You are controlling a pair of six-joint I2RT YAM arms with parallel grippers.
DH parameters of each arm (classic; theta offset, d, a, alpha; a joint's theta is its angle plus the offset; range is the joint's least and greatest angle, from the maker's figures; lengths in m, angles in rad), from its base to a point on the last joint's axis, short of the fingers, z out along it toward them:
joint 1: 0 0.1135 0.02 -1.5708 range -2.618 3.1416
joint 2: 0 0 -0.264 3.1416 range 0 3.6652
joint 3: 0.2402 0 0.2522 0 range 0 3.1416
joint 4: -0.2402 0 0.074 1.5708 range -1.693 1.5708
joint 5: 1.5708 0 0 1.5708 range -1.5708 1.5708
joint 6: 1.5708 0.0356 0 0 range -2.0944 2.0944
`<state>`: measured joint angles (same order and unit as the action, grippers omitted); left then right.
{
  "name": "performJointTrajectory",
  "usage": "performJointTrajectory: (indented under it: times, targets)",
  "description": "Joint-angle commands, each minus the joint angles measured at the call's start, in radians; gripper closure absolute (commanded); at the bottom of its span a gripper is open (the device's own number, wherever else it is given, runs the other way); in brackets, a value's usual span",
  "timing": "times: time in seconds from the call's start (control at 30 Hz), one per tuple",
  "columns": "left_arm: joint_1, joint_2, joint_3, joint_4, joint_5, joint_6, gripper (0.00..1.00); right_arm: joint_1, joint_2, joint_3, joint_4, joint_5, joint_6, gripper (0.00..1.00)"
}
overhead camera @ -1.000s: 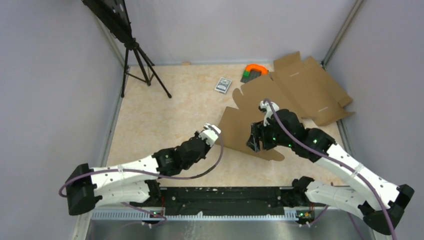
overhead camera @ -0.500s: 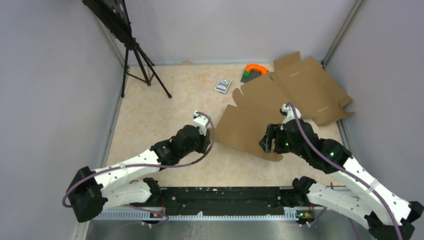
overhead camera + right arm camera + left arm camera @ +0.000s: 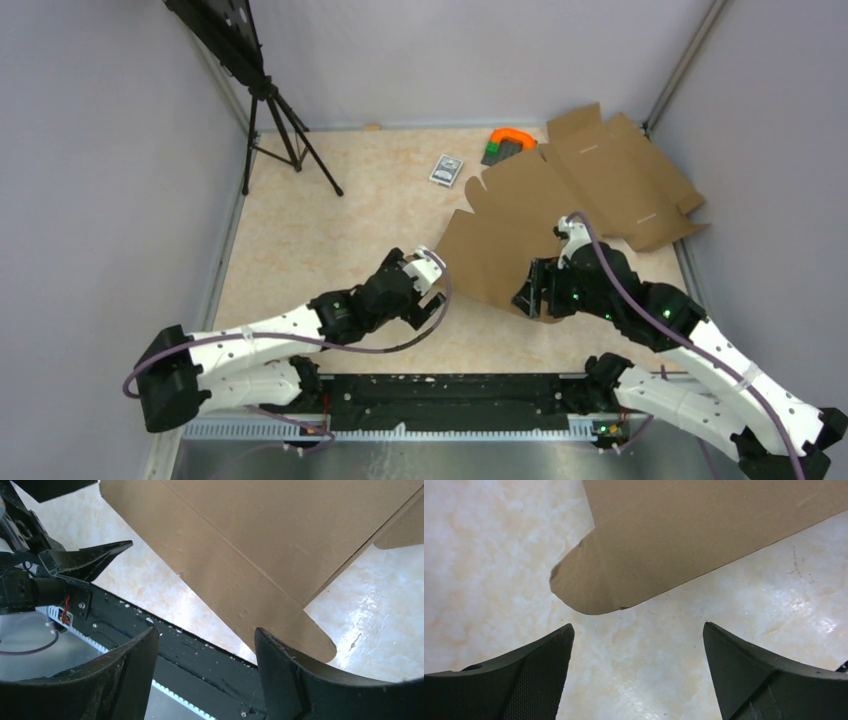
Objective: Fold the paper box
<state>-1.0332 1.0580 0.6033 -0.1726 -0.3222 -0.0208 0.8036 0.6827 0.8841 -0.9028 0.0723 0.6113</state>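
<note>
Two grippers flank the paper box (image 3: 495, 250).
We find left gripper (image 3: 430, 277) and right gripper (image 3: 528, 292) spread apart, gripping nothing; the box lies right of centre, near edge between them.

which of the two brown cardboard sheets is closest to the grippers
The near sheet, mid-table: its front edge lies between the left gripper and the right gripper. The far sheet sits behind it by the back right corner.

paper box (image 3: 500, 250): plain brown | table (image 3: 320, 220): mottled beige | tripod (image 3: 267, 92): black
</note>
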Motion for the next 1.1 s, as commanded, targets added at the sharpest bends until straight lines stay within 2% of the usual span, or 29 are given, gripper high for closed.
performJointTrajectory:
  times: [0.0,0.13,0.2,0.27,0.37,0.53,0.63,0.73,0.83,0.93,1.0,1.07]
  targets:
    - [-0.016,-0.085,-0.007,0.066,-0.096,0.175,0.01,-0.004,0.009,0.012,0.043,-0.051,-0.018,0.3]
    - [-0.013,-0.214,-0.031,0.1,-0.118,0.15,0.01,-0.004,0.018,0.032,0.028,-0.054,-0.047,0.3]
    - [-0.014,-0.298,-0.068,0.144,-0.165,0.111,0.01,-0.004,0.015,0.033,0.032,-0.056,-0.061,0.3]
    - [-0.009,-0.374,-0.102,0.22,-0.26,0.012,0.01,-0.004,0.014,0.03,0.045,-0.063,-0.074,0.3]
    - [0.011,-0.44,-0.034,0.08,-0.227,-0.046,0.02,-0.003,0.019,0.03,0.064,-0.081,-0.09,0.3]
    - [0.012,-0.541,-0.015,0.029,-0.27,-0.022,0.01,-0.004,0.03,0.032,0.086,-0.122,-0.106,0.3]
    - [0.012,-0.544,0.0,-0.025,-0.238,0.012,0.01,-0.003,0.026,0.03,0.09,-0.13,-0.115,0.3]
    - [0.012,-0.492,0.064,-0.108,-0.273,0.002,0.01,-0.004,0.016,0.019,0.093,-0.128,-0.117,0.3]
    - [0.011,-0.423,0.128,-0.194,-0.178,0.073,0.01,-0.004,0.011,0.01,0.104,-0.142,-0.117,0.3]
    - [0.011,-0.366,0.121,-0.18,-0.128,0.219,0.01,-0.003,0.011,0.015,0.111,-0.162,-0.12,0.3]
    - [0.011,-0.34,0.076,-0.115,-0.101,0.359,0.01,-0.003,0.006,0.016,0.111,-0.166,-0.12,0.3]
    - [0.012,-0.3,0.069,-0.109,-0.083,0.427,0.02,-0.004,-0.003,0.015,0.108,-0.169,-0.123,0.3]
